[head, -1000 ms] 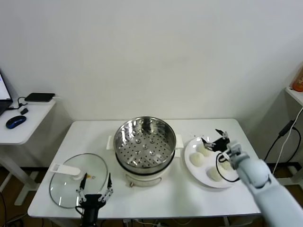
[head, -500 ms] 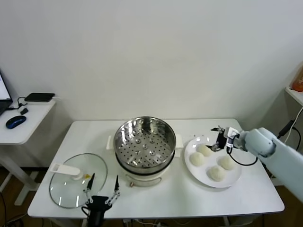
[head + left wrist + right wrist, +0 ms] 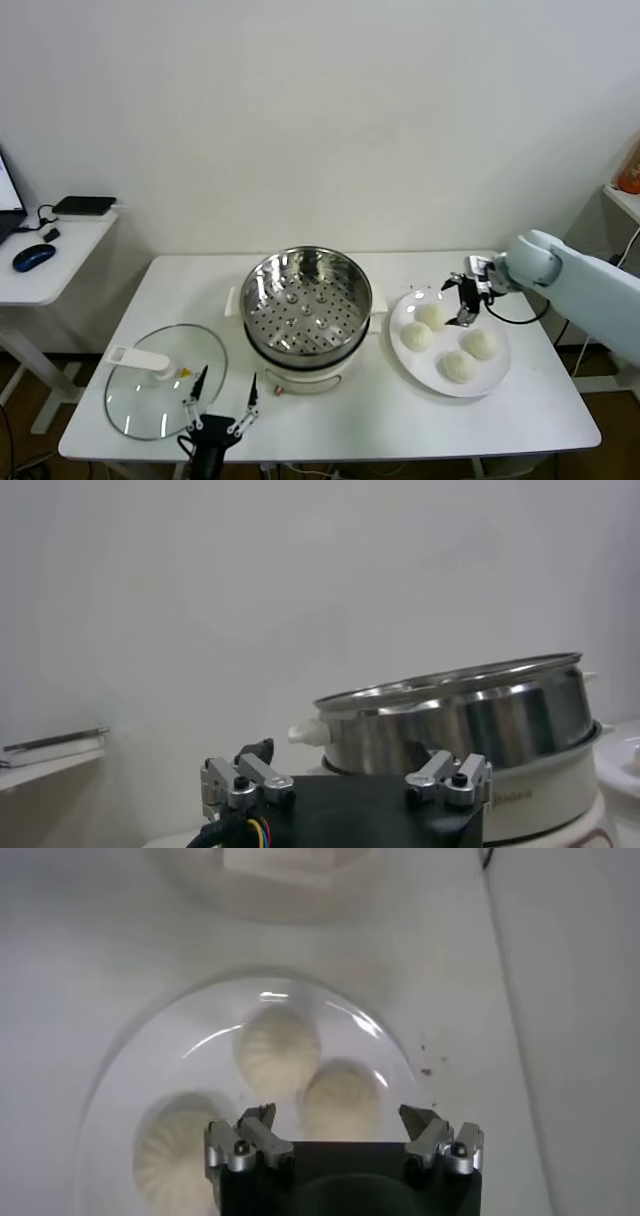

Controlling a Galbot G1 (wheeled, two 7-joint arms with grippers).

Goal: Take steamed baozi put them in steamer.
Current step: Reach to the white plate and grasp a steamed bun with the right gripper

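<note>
Head view shows four steamed baozi [image 3: 430, 315] on the plate [image 3: 404, 350], at 3 o'clock from the empty steamer [image 3: 307, 296]; right wrist view shows three. White tabletop [image 3: 420, 420], plain wall. Right hand [image 3: 464, 298] spread wide above them, holding nothing — left hand [image 3: 222, 404] released, raised near the glass lid [image 3: 160, 375]

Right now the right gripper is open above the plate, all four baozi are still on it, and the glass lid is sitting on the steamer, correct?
Not quite. The glass lid lies flat on the table, left of the steamer, whose basket is uncovered, as the head view shows. The rest holds: the right gripper is open above the plate with four baozi.
</note>
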